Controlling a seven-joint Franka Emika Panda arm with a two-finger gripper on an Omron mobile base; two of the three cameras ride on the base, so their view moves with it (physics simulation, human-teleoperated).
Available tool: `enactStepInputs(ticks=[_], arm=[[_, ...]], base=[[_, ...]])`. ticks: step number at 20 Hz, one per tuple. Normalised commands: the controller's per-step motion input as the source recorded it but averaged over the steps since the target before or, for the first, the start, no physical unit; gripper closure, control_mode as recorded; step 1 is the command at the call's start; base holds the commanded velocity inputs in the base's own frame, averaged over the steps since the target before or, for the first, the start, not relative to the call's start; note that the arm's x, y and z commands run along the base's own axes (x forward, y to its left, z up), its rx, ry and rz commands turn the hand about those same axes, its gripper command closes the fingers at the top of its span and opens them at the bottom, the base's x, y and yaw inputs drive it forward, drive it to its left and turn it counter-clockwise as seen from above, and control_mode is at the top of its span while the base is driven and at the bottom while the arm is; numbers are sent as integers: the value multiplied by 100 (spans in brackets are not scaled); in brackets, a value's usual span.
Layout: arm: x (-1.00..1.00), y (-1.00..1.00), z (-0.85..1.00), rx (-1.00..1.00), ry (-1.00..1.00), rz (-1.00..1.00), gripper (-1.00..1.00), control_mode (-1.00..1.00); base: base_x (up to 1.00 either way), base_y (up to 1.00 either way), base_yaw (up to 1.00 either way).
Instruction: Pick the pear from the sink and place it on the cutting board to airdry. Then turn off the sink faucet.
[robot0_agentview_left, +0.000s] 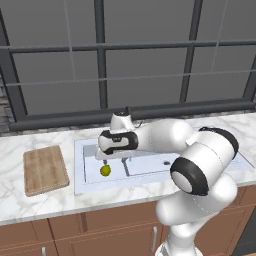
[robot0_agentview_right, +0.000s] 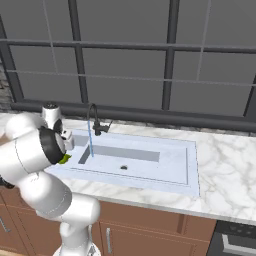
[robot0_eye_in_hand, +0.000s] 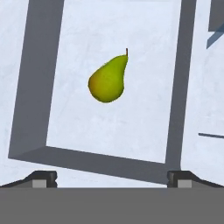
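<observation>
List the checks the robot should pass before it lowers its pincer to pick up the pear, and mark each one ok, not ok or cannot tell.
1. Pincer open wide: ok.
2. Pear lying in the sink basin, nothing on it: ok.
3. Pincer above the pear, not touching: ok.
4. Pear centred between the fingertips: cannot tell, it sits slightly off centre in the hand view.
5. Cutting board bare to receive it: ok.
6. Sink faucet off: not ok, water runs.
</observation>
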Motion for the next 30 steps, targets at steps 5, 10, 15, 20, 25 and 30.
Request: enactStepInputs(ticks=[5, 10, 15, 20, 25, 30], arm=[[6, 1, -15, 0, 0, 0, -100, -100], [8, 5, -16, 0, 0, 0, -100, -100], [9, 9, -12, 0, 0, 0, -100, -100], [10, 7, -8, 0, 0, 0, -100, -100], [14, 1, -11, 0, 0, 0, -100, -100], [24, 0, -16, 0, 0, 0, -100, -100]], base=[[0, 0, 0], [0, 0, 0], [0, 0, 0], [0, 0, 0], [0, 0, 0], [0, 0, 0]])
